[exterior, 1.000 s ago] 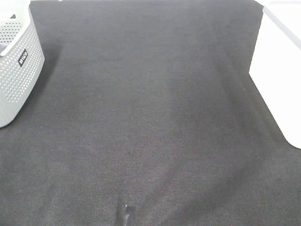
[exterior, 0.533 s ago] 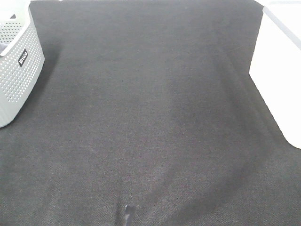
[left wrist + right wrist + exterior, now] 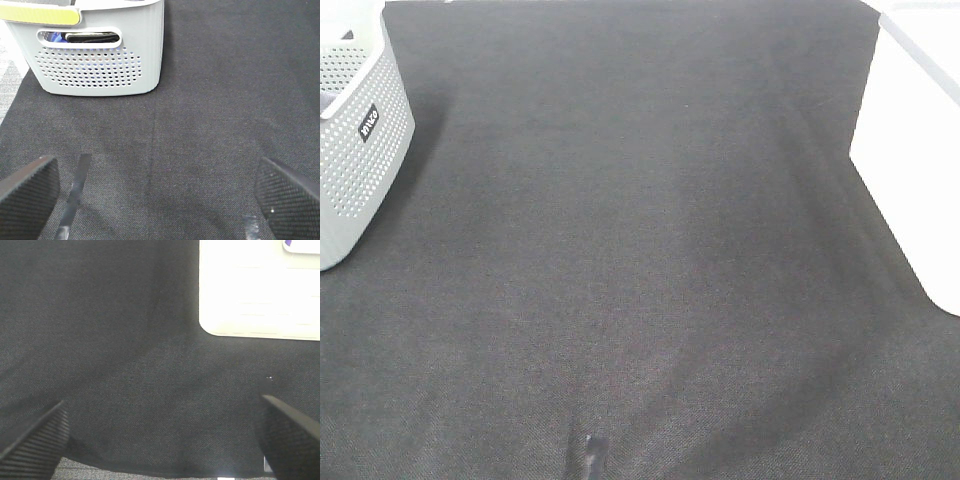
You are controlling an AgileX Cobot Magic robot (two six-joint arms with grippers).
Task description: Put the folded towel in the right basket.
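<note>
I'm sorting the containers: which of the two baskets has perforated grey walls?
The perforated grey plastic basket at the mat's left edge, its walls dotted with holes. The plain white basket on the right has smooth walls.

One small dark label with pale lettering sits on the side wall of the grey perforated basket [image 3: 360,150] at the upper left of the high view — too small and tilted to read.

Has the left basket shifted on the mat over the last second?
No. The grey perforated basket sits at the same spot against the black mat edge and frame corner in the exterior high view.
</note>
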